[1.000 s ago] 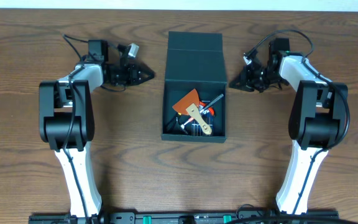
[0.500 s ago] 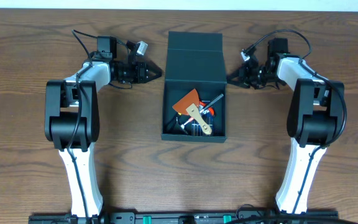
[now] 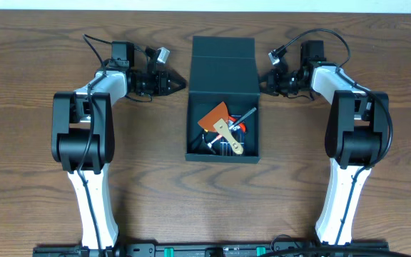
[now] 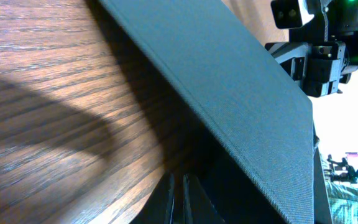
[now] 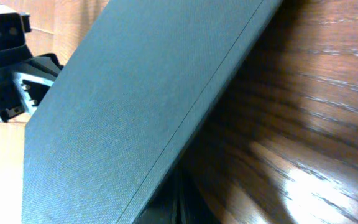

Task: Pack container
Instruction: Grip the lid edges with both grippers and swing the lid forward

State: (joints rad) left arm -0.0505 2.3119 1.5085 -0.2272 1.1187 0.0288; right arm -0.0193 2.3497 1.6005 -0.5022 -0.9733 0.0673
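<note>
Two grippers stand at the two sides of the flap lid [image 3: 223, 61], and the step in hand seems to be the closing of the container [image 3: 222, 159]. The container sits in the middle of the table [image 3: 141, 185], with its lid folded back toward the far edge. Inside lie an orange flat piece [image 3: 215, 116], a wooden-handled tool [image 3: 230, 139] and some smaller metal things. The packing therefore looks finished, and only the lid is left.

To do this step well, both arms should go under the lid edges at the same height and lift together, so that the flap turns on its hinge and the box does not twist or slide. The tips should stay low, near the wood, because both wrist views show the lid edge a little raised, with shadow under it. The tools must also stay below the rim, or the flap will not shut flat.

The left gripper [image 3: 183, 83] has its fingers [image 4: 168, 198] pressed together, with only a thin line between them, and it holds nothing. Its tip is just beside the left lid edge; whether it touches, I cannot tell. The right gripper [image 3: 264, 83] also looks closed to a point and empty, just beside the right edge.
</note>
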